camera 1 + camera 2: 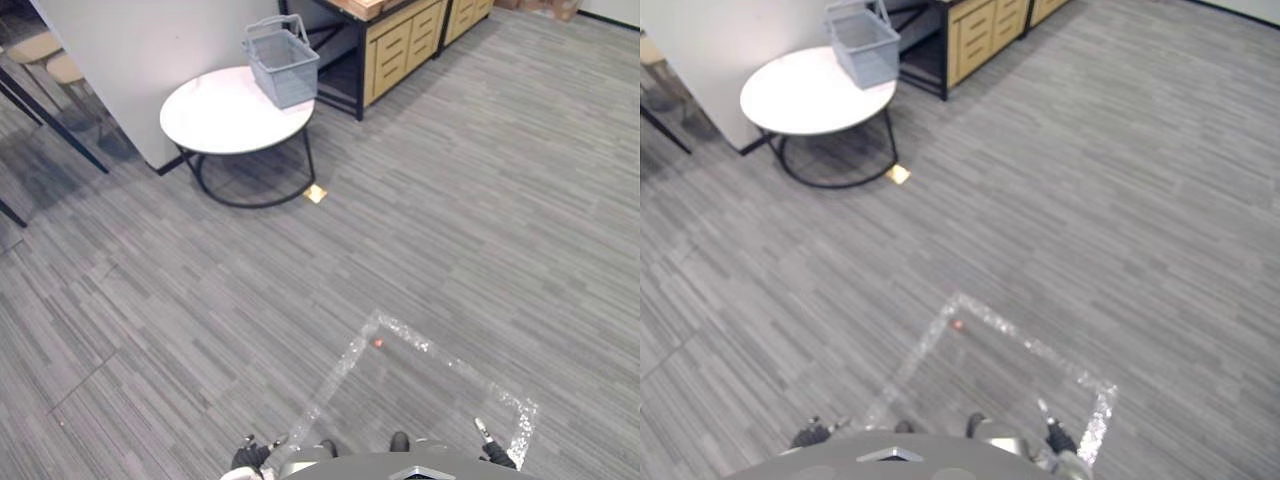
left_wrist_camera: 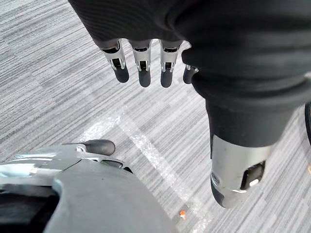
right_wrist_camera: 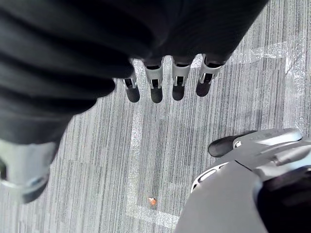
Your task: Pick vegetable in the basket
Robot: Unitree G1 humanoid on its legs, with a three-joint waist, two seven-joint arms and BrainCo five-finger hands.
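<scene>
Your left hand and right hand hang nearest, low at your sides, fingers straight and slack, nothing in either. The basket sits well ahead to your left, at the far edge of the round white table. From here you cannot tell whether a vegetable lies in it, and none shows on the tabletop.

Expect the basket to be light, stiff grey lattice that may slide on the smooth top, so steady it by the rim or handle. A vegetable would likely be light and easily bruised; take it gently round its middle.

Beside the table stand a white wall panel and a drawer cabinet, with a yellow tag by one leg. Past the taped square the floor gives you open room to approach.
</scene>
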